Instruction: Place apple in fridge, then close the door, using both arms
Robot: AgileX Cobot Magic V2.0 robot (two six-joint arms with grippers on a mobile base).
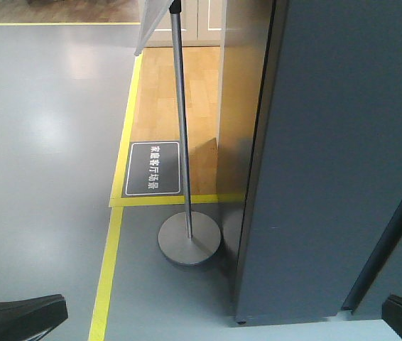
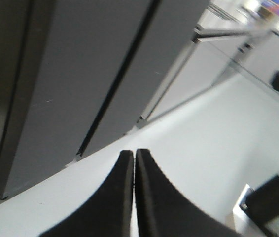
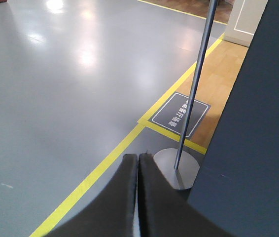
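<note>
Fridge exterior visible, dark grey; both hands closed, empty.

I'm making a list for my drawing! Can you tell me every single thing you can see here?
Fridge: one, dark grey, tall, on the right, shut.
Sign stand: one, silver pole on a round base, left of the fridge.
Floor plate: one, dark with white writing, behind the stand's base.
Tape lines: yellow, on the grey floor around the wooden patch.
Wooden floor: light brown, behind the tape.
Apple: none in view.
Left pincer: one, black, shut, empty, near the yellow tape.
Right pincer: one, black, shut, empty, over the floor.
</note>
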